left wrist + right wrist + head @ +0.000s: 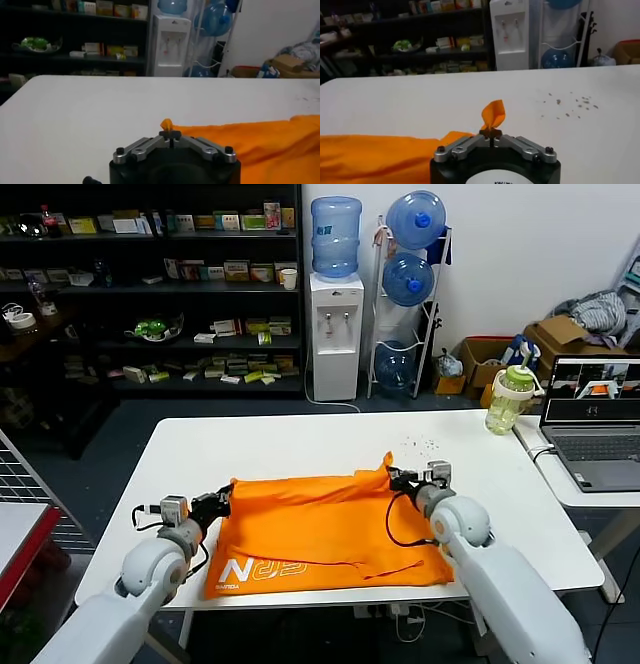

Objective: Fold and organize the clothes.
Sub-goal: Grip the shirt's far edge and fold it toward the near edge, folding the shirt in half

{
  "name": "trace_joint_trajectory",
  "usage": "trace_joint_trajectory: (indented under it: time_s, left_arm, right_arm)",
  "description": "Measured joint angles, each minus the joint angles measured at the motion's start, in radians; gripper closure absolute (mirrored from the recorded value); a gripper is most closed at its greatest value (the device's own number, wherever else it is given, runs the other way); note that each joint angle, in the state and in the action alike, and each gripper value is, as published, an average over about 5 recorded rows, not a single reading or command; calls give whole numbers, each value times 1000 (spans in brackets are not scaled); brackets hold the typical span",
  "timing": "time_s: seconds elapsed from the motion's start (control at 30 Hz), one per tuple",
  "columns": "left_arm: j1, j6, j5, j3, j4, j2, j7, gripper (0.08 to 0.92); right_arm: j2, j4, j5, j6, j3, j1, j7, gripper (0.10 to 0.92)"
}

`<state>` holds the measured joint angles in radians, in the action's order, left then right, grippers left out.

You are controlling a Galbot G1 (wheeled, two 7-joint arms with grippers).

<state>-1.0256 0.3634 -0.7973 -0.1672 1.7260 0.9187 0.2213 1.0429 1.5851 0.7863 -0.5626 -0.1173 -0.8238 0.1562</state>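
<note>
The head view takes in the whole white table point(300, 444) and the orange T-shirt point(320, 529) spread on its near half, folded once so that white block lettering shows along the near hem at the robot's left. Only this view shows both arms at once: the left gripper point(222, 500) sits at the shirt's far left corner and the right gripper point(397, 478) at its far right corner, where the cloth rises in a small peak. The left wrist view adds what the head view cannot: the left gripper point(170, 135) has its jaws drawn fully together on a small nub of orange fabric that pokes up between them, with the rest of the T-shirt point(260, 142) trailing away flat on the table point(100, 110). The right wrist view gives the same closeness for the right gripper point(491, 133), clamped tight on a taller twisted tongue of the T-shirt point(380, 150), and it also shows dark specks scattered on the table point(570, 130) beyond. The shirt's near hem lies close to the table's near edge; its left side stops short of the left edge. Beyond both grippers the far half of the table is bare white surface. A green-capped bottle point(510, 396) stands at the far right corner, beside a laptop point(597, 424) on an adjoining surface.
</note>
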Motion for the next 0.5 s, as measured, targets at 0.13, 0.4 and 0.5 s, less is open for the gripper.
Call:
trace_joint_trajectory:
  time_s: [0.13, 0.4, 0.5]
  left_arm:
    - [-71, 2, 4, -21, 74, -22, 22, 910]
    - [-171, 4, 17, -60, 167, -56, 52, 910]
    - [-198, 4, 20, -71, 186, -60, 59, 910]
  right_arm:
    - [-48, 94, 20, -16, -24, -72, 20, 900]
    - [-109, 237, 39, -35, -66, -202, 46, 900]
    - [-122, 269, 42, -43, -78, -239, 50, 900]
